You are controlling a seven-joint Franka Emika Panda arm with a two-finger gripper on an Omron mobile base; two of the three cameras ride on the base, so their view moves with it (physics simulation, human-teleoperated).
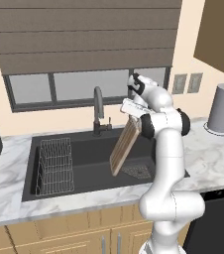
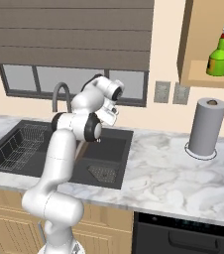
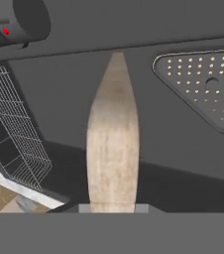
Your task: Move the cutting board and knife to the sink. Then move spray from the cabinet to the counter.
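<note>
Gripper (image 1: 132, 115) clamps cutting board (image 1: 124, 146), hanging tilted over sink (image 1: 84, 168).

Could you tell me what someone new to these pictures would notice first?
First the white arm's end effector, shut on the cutting board and holding it tilted over the black sink. A wire rack sits in the basin's left part. Off to the right, the green spray stands in the cabinet niche above a grey paper towel roll.
</note>
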